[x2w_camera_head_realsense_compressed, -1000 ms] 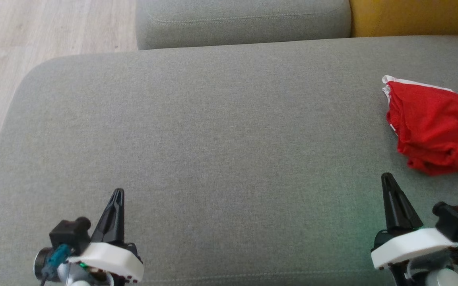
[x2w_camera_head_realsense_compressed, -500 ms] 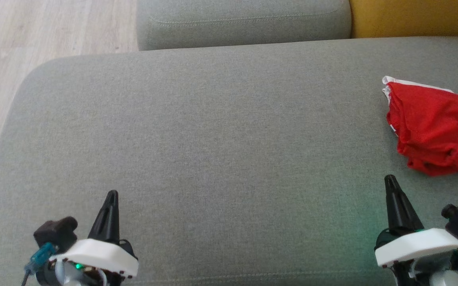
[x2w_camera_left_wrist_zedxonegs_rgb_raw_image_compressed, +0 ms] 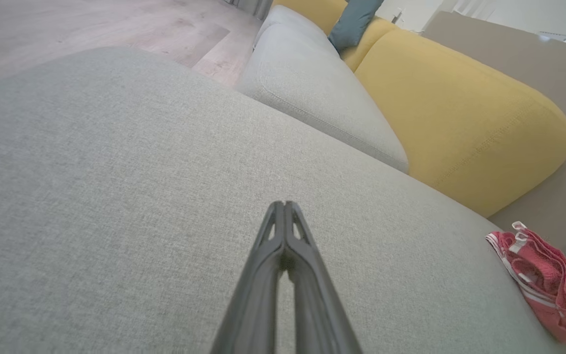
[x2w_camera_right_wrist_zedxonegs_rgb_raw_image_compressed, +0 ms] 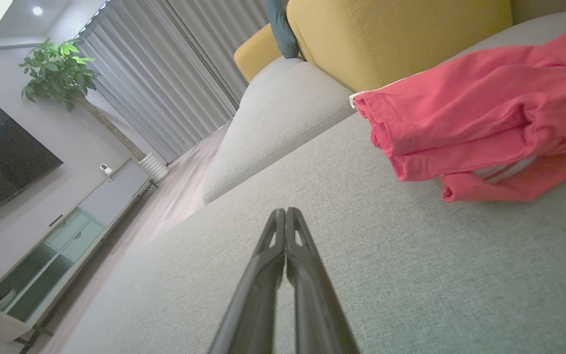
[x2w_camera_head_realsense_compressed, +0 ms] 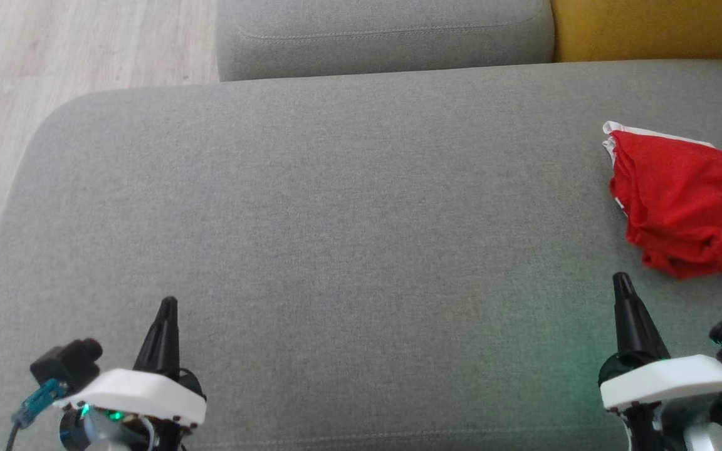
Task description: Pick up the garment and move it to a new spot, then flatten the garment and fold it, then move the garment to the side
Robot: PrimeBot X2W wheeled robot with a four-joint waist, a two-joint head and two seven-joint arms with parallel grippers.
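Observation:
The garment point(x2w_camera_head_realsense_compressed: 687, 200) is red with white trim and lies folded in a small stack at the far right of the grey sofa seat point(x2w_camera_head_realsense_compressed: 348, 207); part of it runs off the head view's right edge. It also appears as a pinkish-red bundle, the garment point(x2w_camera_left_wrist_zedxonegs_rgb_raw_image_compressed: 548, 282) low on the right and the garment point(x2w_camera_right_wrist_zedxonegs_rgb_raw_image_compressed: 479, 118) at the upper right. My left gripper point(x2w_camera_head_realsense_compressed: 167, 302) hovers shut and empty over the seat's near left. My right gripper point(x2w_camera_head_realsense_compressed: 620, 277) is shut and empty, its tips just short of the garment's near edge. Fingertips of each gripper point(x2w_camera_left_wrist_zedxonegs_rgb_raw_image_compressed: 284, 203) point(x2w_camera_right_wrist_zedxonegs_rgb_raw_image_compressed: 283, 211) press together.
A second grey cushion point(x2w_camera_head_realsense_compressed: 380, 31) and a yellow cushion point(x2w_camera_head_realsense_compressed: 655, 25) lie beyond the seat. Wooden floor point(x2w_camera_head_realsense_compressed: 54, 56) is past the seat's left edge. A plant point(x2w_camera_right_wrist_zedxonegs_rgb_raw_image_compressed: 59, 73), curtains and a cabinet point(x2w_camera_right_wrist_zedxonegs_rgb_raw_image_compressed: 67, 231) stand far off.
Both grippers have drifted outward, the left one leftward, the right one rightward. The garment has stayed put.

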